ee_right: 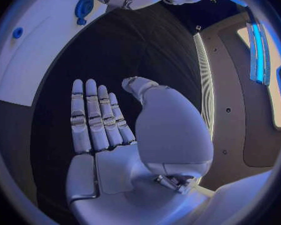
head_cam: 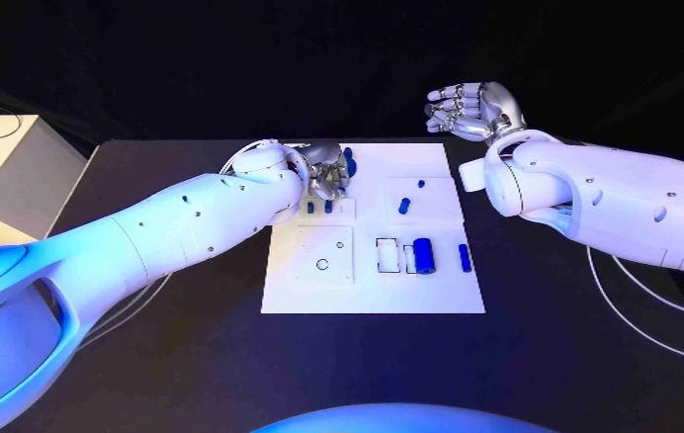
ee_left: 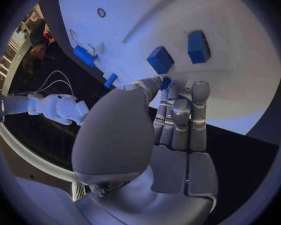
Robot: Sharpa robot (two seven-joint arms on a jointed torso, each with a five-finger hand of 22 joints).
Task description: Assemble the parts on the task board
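The white task board (head_cam: 374,285) lies mid-table. My left hand (head_cam: 322,170) hovers over its far left corner, fingers drawn together with the thumb, pinching a small blue part (ee_left: 167,82) at the fingertips. Two blue blocks (ee_left: 160,59) (ee_left: 198,46) stand on the board just on the near side of those fingers. A thick blue cylinder (head_cam: 423,255) and a slim blue piece (head_cam: 465,257) lie near the board's right edge, with two small blue pieces (head_cam: 405,206) farther back. My right hand (head_cam: 477,109) is raised beyond the board's far right corner, and its fingers (ee_right: 93,115) are loosely curled and hold nothing.
A round hole (head_cam: 322,264) and a rectangular slot (head_cam: 386,255) mark the board's near half. Black table (head_cam: 171,354) surrounds the board. A pale box (head_cam: 26,171) stands at the table's left edge. Cables (head_cam: 628,304) trail beside my right arm.
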